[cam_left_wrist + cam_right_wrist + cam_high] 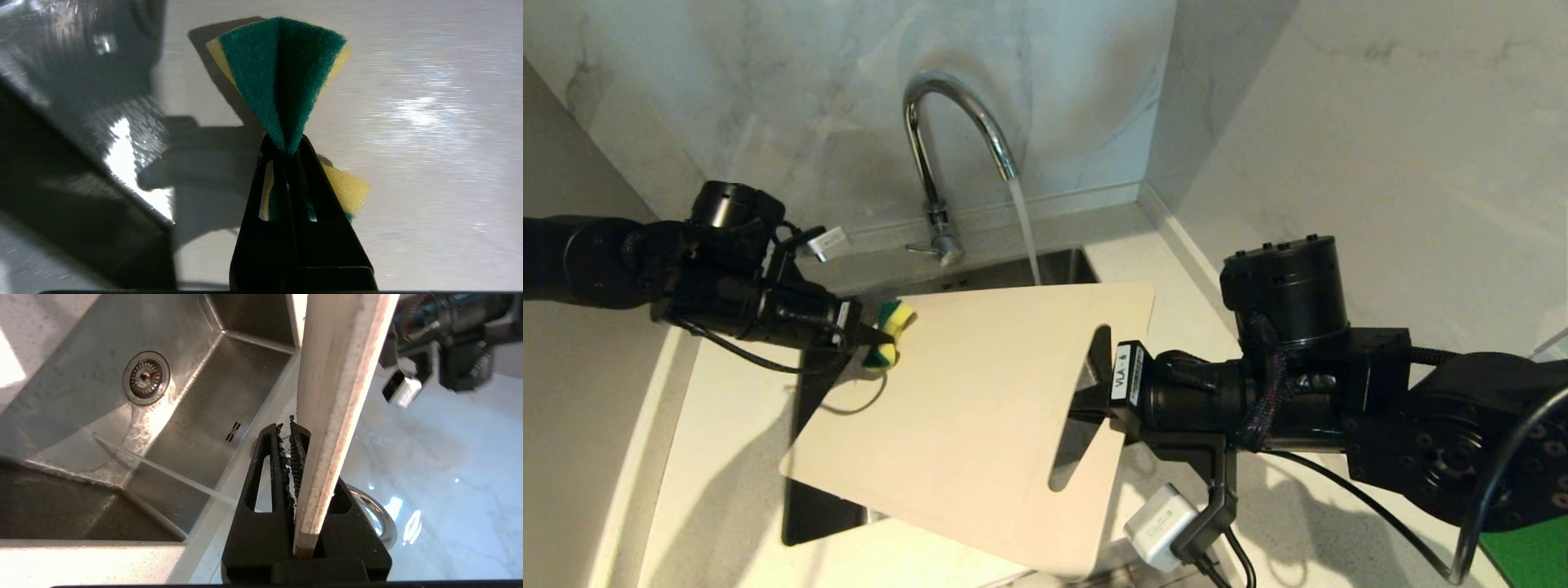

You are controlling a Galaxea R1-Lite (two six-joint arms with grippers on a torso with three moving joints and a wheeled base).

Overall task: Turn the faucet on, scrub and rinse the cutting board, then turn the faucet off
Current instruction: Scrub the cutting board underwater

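Observation:
Water runs from the spout of the chrome faucet [947,122] into the sink [1062,265]. The cream cutting board [964,408] hangs tilted over the sink. At its slotted handle end my right gripper [1094,396] is shut on it. In the right wrist view the board's edge [339,396] stands between the jaws of the right gripper [286,430]. My left gripper [870,333] is shut on a folded yellow-and-green sponge [892,331] at the board's far left edge. In the left wrist view the sponge [282,77] fans out past the left gripper [286,147] against the board [408,163].
The steel sink basin [196,400] has a round drain [146,377], and the water stream [163,471] crosses it. Pale countertop [727,457] surrounds the sink, with marble walls behind. A white box [1160,527] hangs by the right arm's cable. A green mat corner [1531,555] lies at far right.

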